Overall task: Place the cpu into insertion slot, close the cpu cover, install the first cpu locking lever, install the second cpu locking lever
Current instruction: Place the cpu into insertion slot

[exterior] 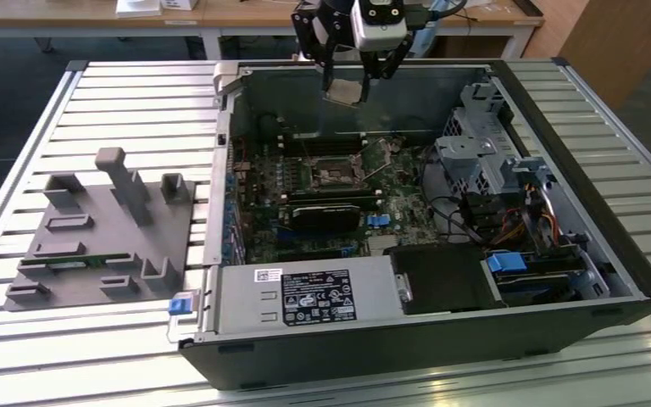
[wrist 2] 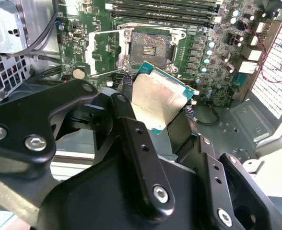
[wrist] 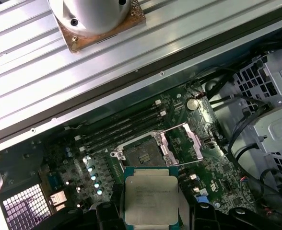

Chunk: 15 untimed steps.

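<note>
My gripper (exterior: 348, 85) hangs over the inside of the open computer case, near the far wall, shut on the cpu (exterior: 345, 91). In both wrist views the cpu (wrist 2: 160, 100) (wrist: 150, 196) shows its dull silver face and green edge between the black fingers (wrist 2: 129, 120). The insertion slot (exterior: 335, 176) lies on the green board well below and nearer than the gripper. Its dark centre is bare in both wrist views (wrist 2: 149, 45) (wrist: 142, 155). The cpu cover (wrist 2: 102, 48) (wrist: 184, 143) stands swung open beside the slot, with a thin lever wire along it.
The case walls (exterior: 226, 170) ring the board. Long black memory slots (exterior: 325, 146) run beside the socket, and a black module (exterior: 325, 216) lies on its near side. A drive cage (exterior: 478, 153) and cables are at the exterior view's right. A grey fixture block (exterior: 105, 229) sits on the slatted table.
</note>
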{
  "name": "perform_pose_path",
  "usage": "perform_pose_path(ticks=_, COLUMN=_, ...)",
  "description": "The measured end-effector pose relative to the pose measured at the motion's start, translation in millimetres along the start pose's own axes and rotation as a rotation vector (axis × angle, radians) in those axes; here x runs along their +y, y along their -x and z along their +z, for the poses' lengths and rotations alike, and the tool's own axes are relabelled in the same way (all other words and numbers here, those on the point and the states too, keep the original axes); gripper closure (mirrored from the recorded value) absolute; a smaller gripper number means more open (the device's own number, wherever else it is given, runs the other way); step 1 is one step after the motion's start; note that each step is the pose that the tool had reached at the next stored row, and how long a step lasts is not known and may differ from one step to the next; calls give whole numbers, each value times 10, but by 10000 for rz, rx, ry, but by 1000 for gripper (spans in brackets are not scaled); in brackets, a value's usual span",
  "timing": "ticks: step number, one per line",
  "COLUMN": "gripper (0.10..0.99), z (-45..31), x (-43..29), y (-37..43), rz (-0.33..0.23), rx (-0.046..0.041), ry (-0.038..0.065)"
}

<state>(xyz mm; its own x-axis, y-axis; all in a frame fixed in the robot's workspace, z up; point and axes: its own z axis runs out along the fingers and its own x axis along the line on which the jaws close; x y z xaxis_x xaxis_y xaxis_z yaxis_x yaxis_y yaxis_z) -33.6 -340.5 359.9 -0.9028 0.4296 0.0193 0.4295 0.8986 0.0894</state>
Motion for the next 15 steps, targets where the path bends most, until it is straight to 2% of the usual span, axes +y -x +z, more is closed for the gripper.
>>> perform_pose_path(ticks=15, gripper=549, z=0, x=0, y=0, rz=240, rx=-21, ry=5)
